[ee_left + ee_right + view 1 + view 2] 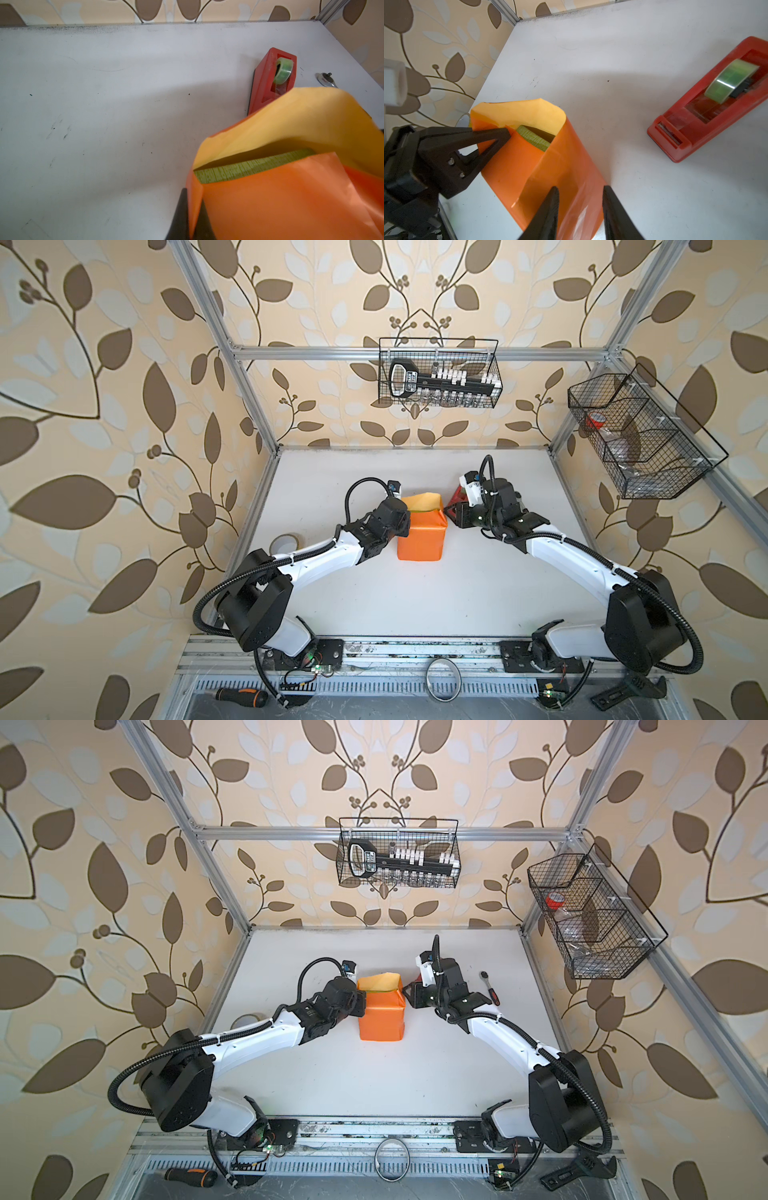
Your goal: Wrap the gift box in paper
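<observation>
The paper, glossy orange outside and pale yellow inside, is folded round the gift box in the middle of the table. Only a green strip of the gift box shows at the far open end, where a pale flap stands up. My left gripper is shut on a fold of paper at the far left corner. On the parcel's right side, my right gripper is open. Its fingers are still just short of the orange paper there.
A red tape dispenser sits just right of the parcel, behind my right gripper. A ratchet wrench lies further right. A tape roll is at the table's left edge. Two wire baskets hang on the frame.
</observation>
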